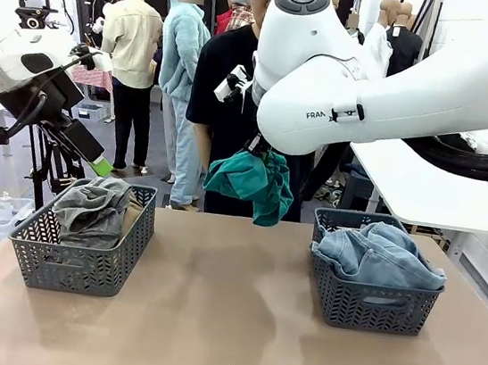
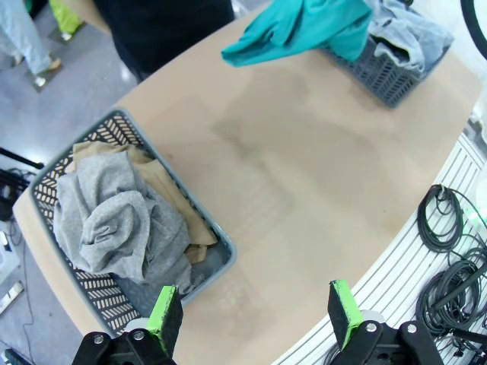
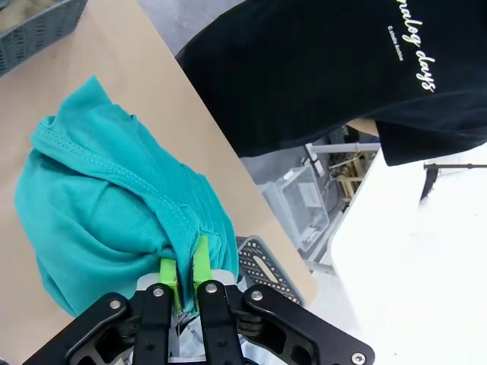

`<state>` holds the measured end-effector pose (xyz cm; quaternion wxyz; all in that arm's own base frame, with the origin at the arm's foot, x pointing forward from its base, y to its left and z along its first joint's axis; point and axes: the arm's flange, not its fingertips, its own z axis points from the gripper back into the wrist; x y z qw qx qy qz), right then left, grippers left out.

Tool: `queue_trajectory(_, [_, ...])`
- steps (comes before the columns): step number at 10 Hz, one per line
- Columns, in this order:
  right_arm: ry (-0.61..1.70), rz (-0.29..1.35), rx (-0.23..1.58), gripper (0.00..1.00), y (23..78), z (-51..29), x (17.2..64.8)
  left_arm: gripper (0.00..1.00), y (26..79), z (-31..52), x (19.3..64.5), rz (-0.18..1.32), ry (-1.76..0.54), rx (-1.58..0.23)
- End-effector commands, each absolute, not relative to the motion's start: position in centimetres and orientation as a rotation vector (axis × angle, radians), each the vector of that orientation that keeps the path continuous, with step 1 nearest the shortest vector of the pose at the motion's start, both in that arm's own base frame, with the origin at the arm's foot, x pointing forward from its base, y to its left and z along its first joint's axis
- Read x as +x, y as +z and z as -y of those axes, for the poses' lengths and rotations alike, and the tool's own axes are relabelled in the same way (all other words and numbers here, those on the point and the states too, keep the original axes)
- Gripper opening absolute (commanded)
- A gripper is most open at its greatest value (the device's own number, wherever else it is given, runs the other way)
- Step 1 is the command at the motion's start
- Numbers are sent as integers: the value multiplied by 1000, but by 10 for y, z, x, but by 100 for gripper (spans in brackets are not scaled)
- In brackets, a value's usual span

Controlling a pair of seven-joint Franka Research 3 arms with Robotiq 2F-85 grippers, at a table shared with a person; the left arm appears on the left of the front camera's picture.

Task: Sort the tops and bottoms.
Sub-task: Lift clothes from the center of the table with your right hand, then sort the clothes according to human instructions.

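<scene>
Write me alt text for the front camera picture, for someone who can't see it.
The right pincer holds a teal top above the table's far edge, before a person in black. The left basket holds a grey top; the right basket holds jeans.

My left gripper [image 2: 255, 315] – pads wide apart, nothing between | near basket [image 2: 221, 255]: grey top [image 2: 114, 220] over tan top [image 2: 171, 194] | teal top [image 2: 300, 26] hangs above table [image 2: 304, 167] | far basket [image 2: 384, 72] – jeans [image 2: 407, 30] inside

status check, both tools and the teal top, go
Right tool shut on teal top, held above the table's far edge. Left tool open above left basket holding grey top. Person stands just behind.
</scene>
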<state>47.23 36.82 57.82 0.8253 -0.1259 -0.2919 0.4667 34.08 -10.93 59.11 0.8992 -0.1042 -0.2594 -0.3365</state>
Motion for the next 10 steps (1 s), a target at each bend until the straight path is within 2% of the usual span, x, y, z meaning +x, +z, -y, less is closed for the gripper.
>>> queue_trajectory(1, [989,614,-269,0,581,-368,471,100,591,107,342,535,-703,-234])
queue_trajectory(10, [989,614,-269,0,581,-368,471,100,591,107,342,535,-703,-234])
